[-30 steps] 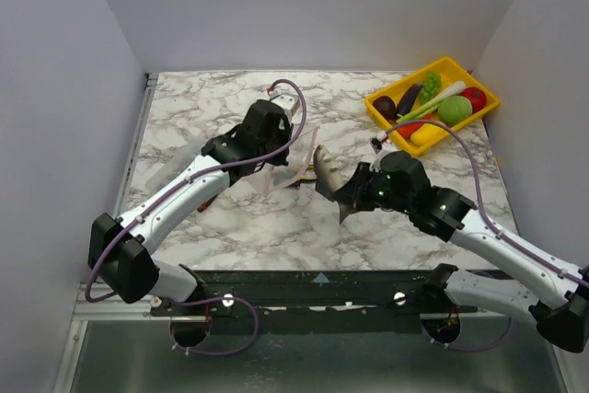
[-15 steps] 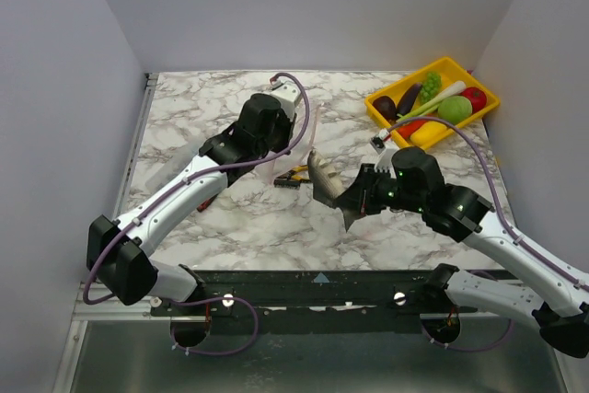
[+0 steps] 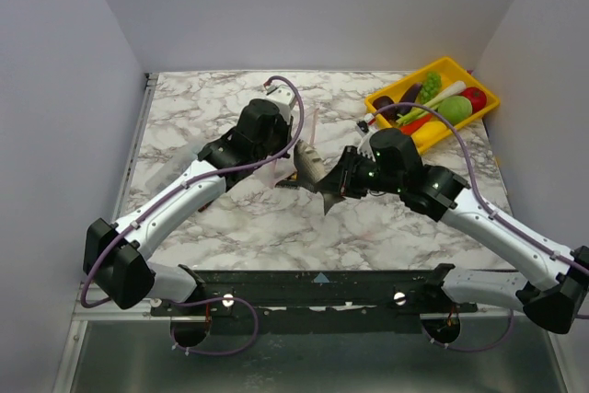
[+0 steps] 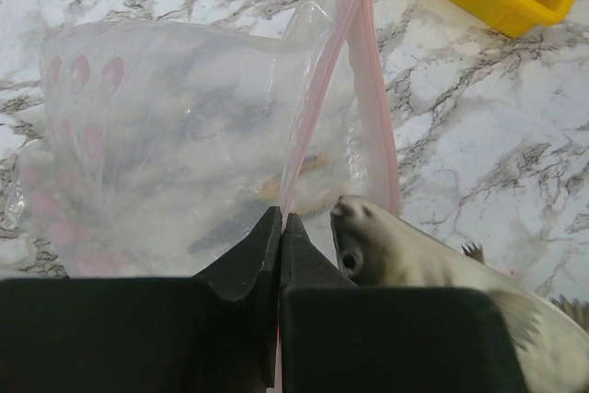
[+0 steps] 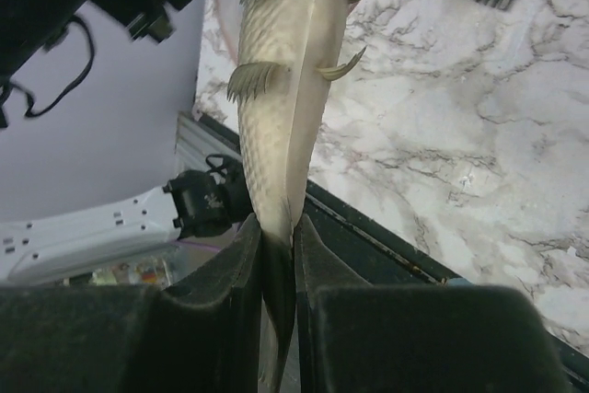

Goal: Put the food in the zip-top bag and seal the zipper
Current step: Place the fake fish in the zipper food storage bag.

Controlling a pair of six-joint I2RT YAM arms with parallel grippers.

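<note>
Above the marble table (image 3: 230, 218), my left gripper (image 4: 281, 224) is pressed together, pinching the bag (image 4: 156, 135) by its pink zipper (image 4: 317, 108). My right gripper (image 5: 278, 229) clamps a toy fish (image 5: 285, 71) by the tail, its nose at the bag's mouth.

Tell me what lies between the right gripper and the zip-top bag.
The toy fish: tail in the right gripper, head at the zip-top bag; top view shows it.

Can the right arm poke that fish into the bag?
Probably yes. The fish has its nose at the bag's open mouth, the left jaws pinch the pink zipper up, and nothing sits between.
</note>
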